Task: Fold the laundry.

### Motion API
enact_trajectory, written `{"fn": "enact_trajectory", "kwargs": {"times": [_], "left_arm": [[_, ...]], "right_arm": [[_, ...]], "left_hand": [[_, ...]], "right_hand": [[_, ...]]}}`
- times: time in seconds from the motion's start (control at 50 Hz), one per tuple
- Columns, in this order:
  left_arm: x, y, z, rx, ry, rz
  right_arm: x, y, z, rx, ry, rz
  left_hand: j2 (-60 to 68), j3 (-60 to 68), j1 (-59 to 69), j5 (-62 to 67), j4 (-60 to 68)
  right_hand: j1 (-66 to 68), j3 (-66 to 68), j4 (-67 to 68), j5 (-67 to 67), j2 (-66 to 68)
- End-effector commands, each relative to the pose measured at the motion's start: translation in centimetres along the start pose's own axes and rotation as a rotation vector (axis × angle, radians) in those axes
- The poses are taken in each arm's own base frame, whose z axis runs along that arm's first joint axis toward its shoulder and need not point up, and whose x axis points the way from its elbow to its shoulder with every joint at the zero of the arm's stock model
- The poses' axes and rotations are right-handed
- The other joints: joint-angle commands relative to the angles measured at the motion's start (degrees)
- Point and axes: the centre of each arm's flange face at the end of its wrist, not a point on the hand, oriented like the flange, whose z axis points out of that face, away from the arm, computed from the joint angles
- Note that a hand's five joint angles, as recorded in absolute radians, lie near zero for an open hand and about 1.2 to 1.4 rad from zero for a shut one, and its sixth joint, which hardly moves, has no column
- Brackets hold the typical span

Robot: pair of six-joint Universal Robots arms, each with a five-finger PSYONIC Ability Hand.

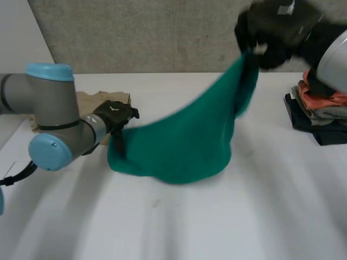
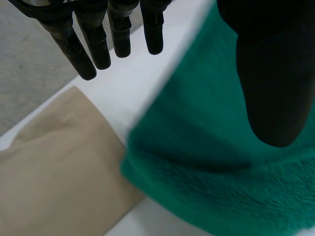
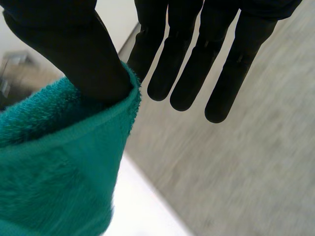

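Observation:
A green towel point(image 1: 184, 141) hangs from one raised corner, its lower part bunched on the white table point(image 1: 227, 216). My right hand point(image 1: 265, 32) holds that corner high at the back right. In the right wrist view its thumb point(image 3: 74, 49) pinches the towel's hem point(image 3: 54, 162) against a finger while the other fingers stay straight. My left hand point(image 1: 115, 116) is open at the towel's low left edge, fingers pointing mostly sideways. In the left wrist view its fingers point(image 2: 93, 44) hover over bare table and its thumb over the towel point(image 2: 211, 162).
A tan cloth point(image 1: 89, 100) lies flat behind my left hand, next to the towel's left edge point(image 2: 54, 167). A stack of folded clothes point(image 1: 320, 111) sits at the table's right edge. A grey wall runs behind the table.

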Motion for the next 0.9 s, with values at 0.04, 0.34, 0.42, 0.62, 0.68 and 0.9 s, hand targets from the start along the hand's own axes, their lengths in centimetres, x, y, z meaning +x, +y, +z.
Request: {"fn": "enact_trajectory", "kwargs": {"times": [0.04,0.34,0.42,0.62,0.68,0.9], "left_arm": [[1.9,1.1,1.2,-0.064,0.016,0.059],[-5.2,-9.8,-1.4,0.344,-0.346,-0.031],[-7.3,-15.1,-3.6,0.597,-0.446,-0.037],[-10.3,-19.8,-7.3,0.842,-0.611,-0.063],[-10.6,-18.2,-7.2,0.78,-0.627,-0.083],[-5.8,-6.5,-3.2,0.429,-0.406,-0.046]], "right_arm": [[2.3,-5.1,-0.8,0.194,0.056,0.126],[6.5,7.0,5.4,-0.066,0.132,0.083],[9.2,8.4,7.7,-0.064,0.259,0.012],[12.8,4.8,11.1,0.187,0.508,-0.119],[12.1,4.4,11.2,0.217,0.496,-0.125],[4.7,13.3,6.7,-0.078,0.232,-0.009]], "left_hand": [[10.1,9.6,8.8,10.6,10.3],[65.3,64.8,64.0,65.8,65.5],[65.3,64.8,64.0,65.8,65.5],[65.3,64.8,64.0,65.8,65.5],[65.3,64.8,64.0,65.8,65.5],[65.3,64.8,64.0,65.8,65.5]], "right_hand": [[15.0,12.3,11.7,13.3,12.5],[15.0,12.3,11.7,13.3,12.5],[15.0,12.3,11.7,13.3,12.5],[15.0,12.3,11.7,13.3,12.5],[15.0,12.3,11.7,13.3,12.5],[15.0,12.3,11.7,13.3,12.5]]}}
